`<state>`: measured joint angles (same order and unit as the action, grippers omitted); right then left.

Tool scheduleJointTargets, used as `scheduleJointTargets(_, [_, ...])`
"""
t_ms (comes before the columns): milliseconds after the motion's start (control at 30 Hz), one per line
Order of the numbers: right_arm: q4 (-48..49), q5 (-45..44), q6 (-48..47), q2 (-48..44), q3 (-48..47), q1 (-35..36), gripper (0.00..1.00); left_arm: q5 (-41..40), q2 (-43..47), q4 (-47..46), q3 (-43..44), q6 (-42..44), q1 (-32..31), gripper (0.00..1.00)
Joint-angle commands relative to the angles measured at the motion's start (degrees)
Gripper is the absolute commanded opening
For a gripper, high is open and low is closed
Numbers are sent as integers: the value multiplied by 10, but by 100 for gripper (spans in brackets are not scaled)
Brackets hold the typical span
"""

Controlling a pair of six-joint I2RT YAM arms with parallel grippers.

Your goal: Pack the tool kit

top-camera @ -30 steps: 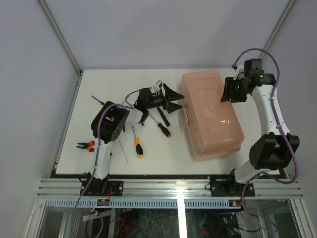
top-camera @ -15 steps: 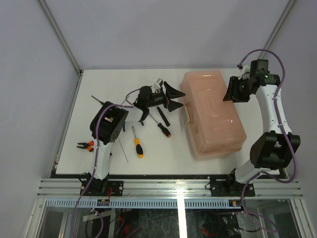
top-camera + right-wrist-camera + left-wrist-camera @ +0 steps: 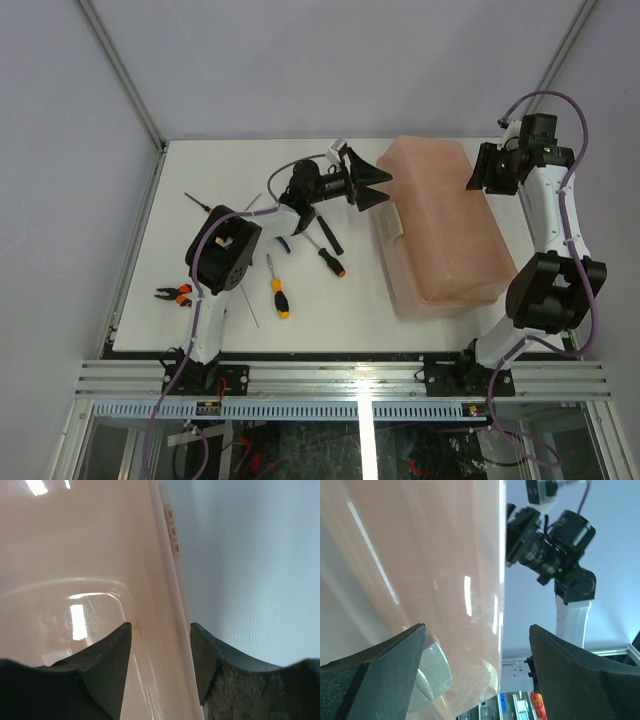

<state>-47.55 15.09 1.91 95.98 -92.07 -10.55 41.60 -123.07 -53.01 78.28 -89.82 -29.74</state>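
Left gripper (image 3: 476, 630) spread wide, toolbox (image 3: 440, 230) edge ahead, open room rightward. Right gripper (image 3: 160, 627) narrowed astride rim; clamping not discernible.

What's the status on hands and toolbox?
Left hand open beside toolbox left edge. Right hand part open on its far-right rim, box tilted. Screwdrivers, pliers loose on table, unpacked.

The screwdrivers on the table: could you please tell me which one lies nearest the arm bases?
The yellow-handled screwdriver, lying closest to the near edge; the orange-and-black screwdriver sits farther back, nearer the toolbox.
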Motion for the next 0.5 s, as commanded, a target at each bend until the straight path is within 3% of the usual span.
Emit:
scheduleJointTargets(0, [-122,-97,-44,88,51,-6,57,9,4,-20,46,-2,-9,83])
scheduleJointTargets(467, [-124,-79,-47,177,18,-9,57,6,-26,-18,81,0,-10,83])
